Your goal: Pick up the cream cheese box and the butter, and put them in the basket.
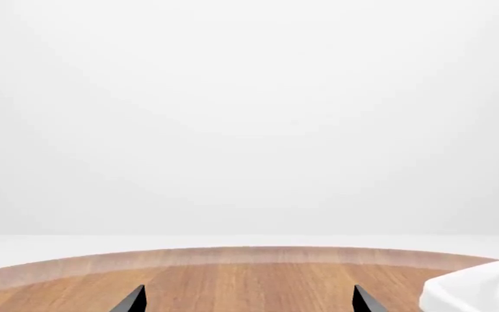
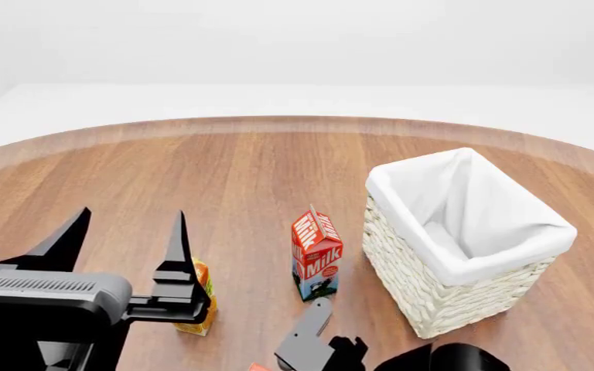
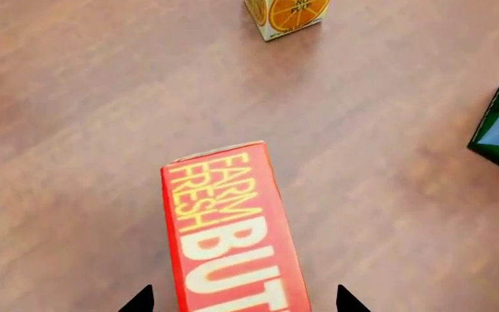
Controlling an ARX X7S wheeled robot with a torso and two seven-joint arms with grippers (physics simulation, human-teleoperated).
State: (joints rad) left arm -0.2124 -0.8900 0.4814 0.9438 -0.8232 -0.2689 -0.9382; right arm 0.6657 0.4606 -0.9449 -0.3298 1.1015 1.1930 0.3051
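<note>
Our left hand hangs above the table near its front left edge, its two dark fingers spread well apart with nothing between them; in the left wrist view the two fingertips frame only bare wood, with a corner of white cloth at one side.

Our right hand sits low over the butter, its two fingertips standing apart on either long side of the red box. We cannot tell whether they touch it. The butter lies flat on the wood near the front edge, its yellow lettering facing up; in the head view only a sliver of it shows at the bottom edge, beside the dark body of the right arm.

The basket stands toward the right side of the table, white wicker with a white cloth liner folded over the rim. What we see of its inside holds only the liner. Just beside it, toward the middle, a red-and-white milk carton stands upright. An orange juice carton stands near the front, partly hidden behind our left hand

We do not see the cream cheese box in any view.

The table is round-edged brown wood, and beyond its far edge lie a pale floor and plain white walls
</note>
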